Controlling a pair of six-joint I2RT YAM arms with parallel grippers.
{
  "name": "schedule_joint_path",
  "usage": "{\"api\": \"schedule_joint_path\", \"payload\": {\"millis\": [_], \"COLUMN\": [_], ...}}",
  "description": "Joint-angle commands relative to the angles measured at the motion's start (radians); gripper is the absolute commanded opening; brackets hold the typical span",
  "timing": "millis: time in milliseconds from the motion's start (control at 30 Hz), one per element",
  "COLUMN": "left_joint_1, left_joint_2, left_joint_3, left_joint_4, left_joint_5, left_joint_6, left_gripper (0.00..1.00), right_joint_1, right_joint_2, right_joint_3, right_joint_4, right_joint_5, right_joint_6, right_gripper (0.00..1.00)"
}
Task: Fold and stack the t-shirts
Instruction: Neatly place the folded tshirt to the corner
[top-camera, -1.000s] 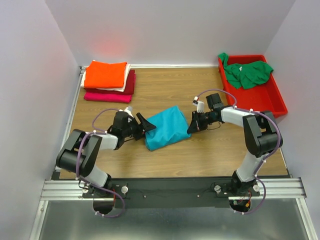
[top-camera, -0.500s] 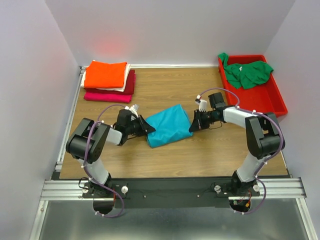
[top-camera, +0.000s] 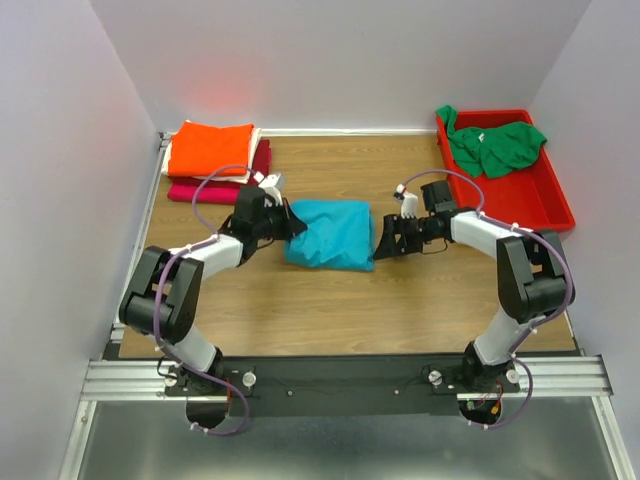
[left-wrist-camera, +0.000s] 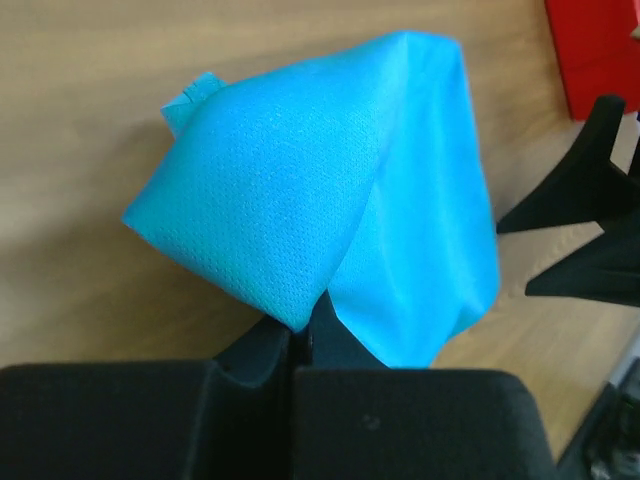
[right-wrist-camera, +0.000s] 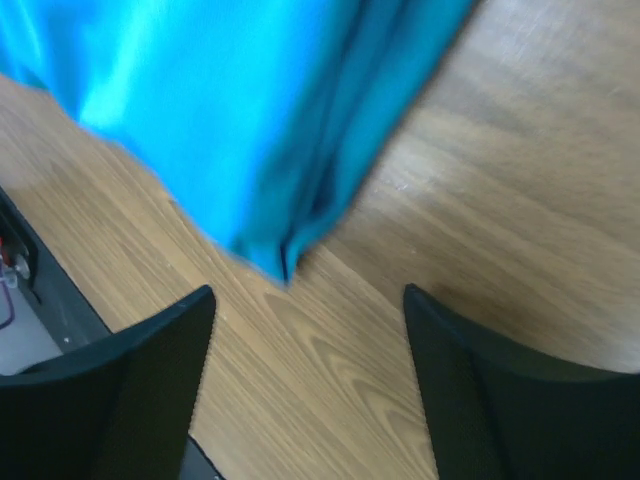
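A folded teal t-shirt (top-camera: 328, 246) lies mid-table, also filling the left wrist view (left-wrist-camera: 300, 210) and showing in the right wrist view (right-wrist-camera: 220, 120). My left gripper (top-camera: 290, 222) is shut on its left edge; the pinched cloth corner sits at the closed fingers (left-wrist-camera: 300, 330). Just off the shirt's right end, my right gripper (top-camera: 384, 243) stands open (right-wrist-camera: 305, 295) over bare wood, holding nothing. A stack of folded t-shirts (top-camera: 215, 160), orange on top, rests at the back left. A crumpled green t-shirt (top-camera: 495, 145) lies in the red bin (top-camera: 545, 195).
The red bin stands along the table's right side. White walls enclose the back and both sides. The right gripper's black fingers (left-wrist-camera: 575, 215) show in the left wrist view beyond the shirt.
The left gripper closed on the teal shirt's left edge and swung it toward the back, turning the shirt more level. The right gripper let go of the shirt's right end and opened.
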Motion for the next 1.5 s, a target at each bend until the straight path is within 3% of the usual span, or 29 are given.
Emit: {"api": "schedule_joint_path", "payload": {"millis": [0,267,667,833,1167,1467], "left_joint_1": [-0.008,-0.011,-0.011,-0.005,0.029,0.072], "left_joint_2": [-0.063,-0.062,0.022,0.084,0.09,0.029], "left_joint_3": [0.103,0.253,0.494,0.62,0.768,0.779], "left_joint_4": [-0.199,-0.308,-0.377,-0.42,-0.456,-0.463], "left_joint_5": [-0.173,-0.267,-0.556,-0.577,-0.61,-0.621], "left_joint_6": [0.232,0.386,0.714,0.815,0.895,0.92], "left_gripper": [0.0,0.0,0.0,0.0,0.0,0.0], "right_joint_1": [-0.033,-0.092,-0.143,-0.163,-0.186,-0.203], "right_joint_2": [-0.074,-0.138,-0.172,-0.172,-0.18,-0.195], "right_joint_3": [0.047,0.062,0.028,-0.004,-0.002,-0.004], "right_joint_4": [-0.013,-0.018,-0.016,-0.016,-0.018,-0.018], "right_joint_5": [0.041,0.025,-0.002,-0.05,-0.097,-0.11], "right_joint_6": [-0.039,-0.092,-0.145,-0.165,-0.165,-0.161], "right_gripper": [0.89,0.92,0.93,0.92,0.93,0.93]}}
